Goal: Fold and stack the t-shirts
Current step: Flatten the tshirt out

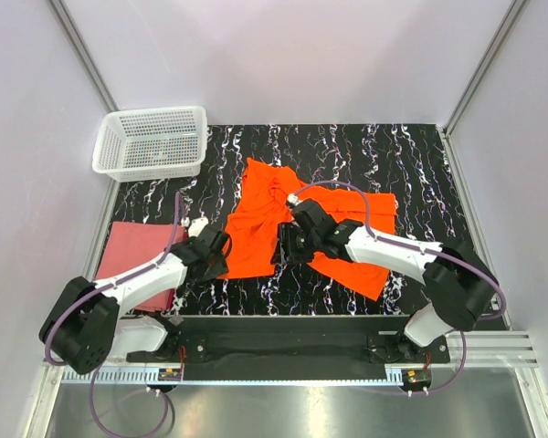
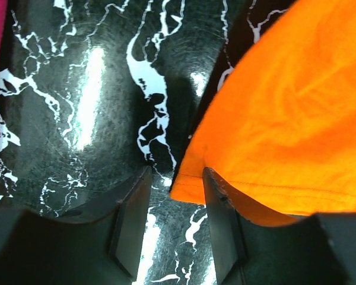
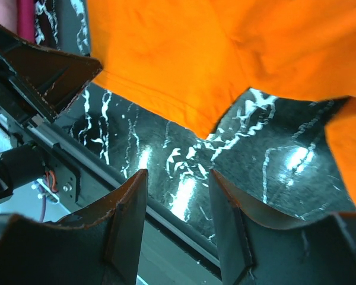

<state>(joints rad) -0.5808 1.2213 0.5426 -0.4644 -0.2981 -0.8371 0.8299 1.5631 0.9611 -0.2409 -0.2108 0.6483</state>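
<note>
The bright orange t-shirt (image 1: 256, 219) lies crumpled and partly spread in the middle of the black marbled table. The dusty pink-red t-shirt (image 1: 137, 251) lies flat and folded at the left edge. My left gripper (image 1: 221, 258) is low at the orange shirt's lower-left corner. In the left wrist view the left gripper (image 2: 177, 178) is open, and the hemmed corner of the orange shirt (image 2: 285, 107) lies between its fingertips. My right gripper (image 1: 281, 251) hangs over the shirt's near edge. In its wrist view the right gripper (image 3: 178, 178) is open over bare table, below the orange cloth (image 3: 184, 53).
A white mesh basket (image 1: 153, 141) stands at the back left corner. The table (image 1: 365, 151) has white walls on three sides. The black rail at the near edge runs nearer to me than the right gripper. The left arm (image 3: 41, 65) shows close by in the right wrist view.
</note>
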